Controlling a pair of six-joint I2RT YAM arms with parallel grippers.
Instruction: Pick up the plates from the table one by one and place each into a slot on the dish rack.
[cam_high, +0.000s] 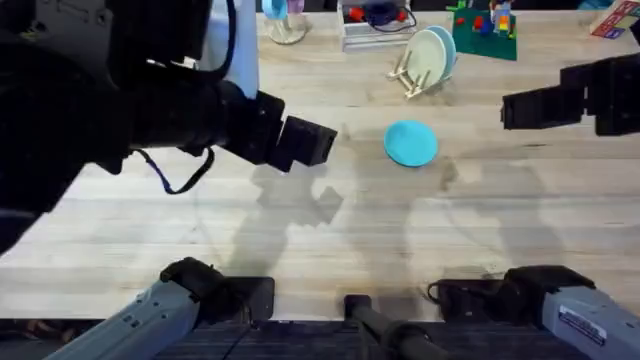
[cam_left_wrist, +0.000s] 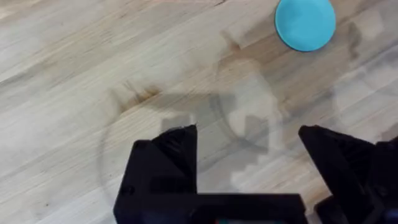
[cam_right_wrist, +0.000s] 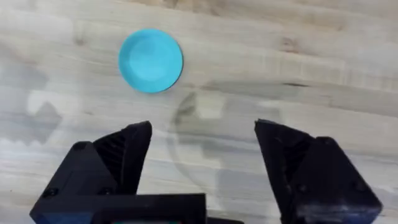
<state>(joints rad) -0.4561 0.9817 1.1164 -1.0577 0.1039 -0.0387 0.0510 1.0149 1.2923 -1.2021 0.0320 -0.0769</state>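
Overhead view. You see the teal plate (cam_high: 411, 142) lying flat on the table (cam_high: 300, 220), face up, a little right of centre. Being round and flat, it has no long axis on the table and points nowhere. Beyond it, toward the far edge, stands the dish rack (cam_high: 412, 78), with the cream plate (cam_high: 428, 52) already upright on edge between its pegs; a second, bluish rim shows just behind that plate. The cream plate's broad face turns toward the left and slightly toward you, leaning back a little, so its long axis runs up and down. Your left gripper (cam_high: 318, 145) hangs over the middle of the table, left of the teal plate and apart from it. Your right gripper (cam_high: 512, 108) hangs at the right side, level with the gap between rack and teal plate, touching neither. Assorted coloured items sit along the far edge behind the rack.

Left wrist view. The left gripper (cam_left_wrist: 247, 140) is spread wide with bare wood between its black fingers (cam_left_wrist: 165, 162); it grasps nothing. The teal plate (cam_left_wrist: 305, 23) lies well ahead of it, flat on the planks.

Right wrist view. The right gripper (cam_right_wrist: 203, 134) is likewise released, its fingers (cam_right_wrist: 124, 155) far apart over bare table. The teal plate (cam_right_wrist: 150, 60) lies flat ahead of the fingertips, near but not between them.
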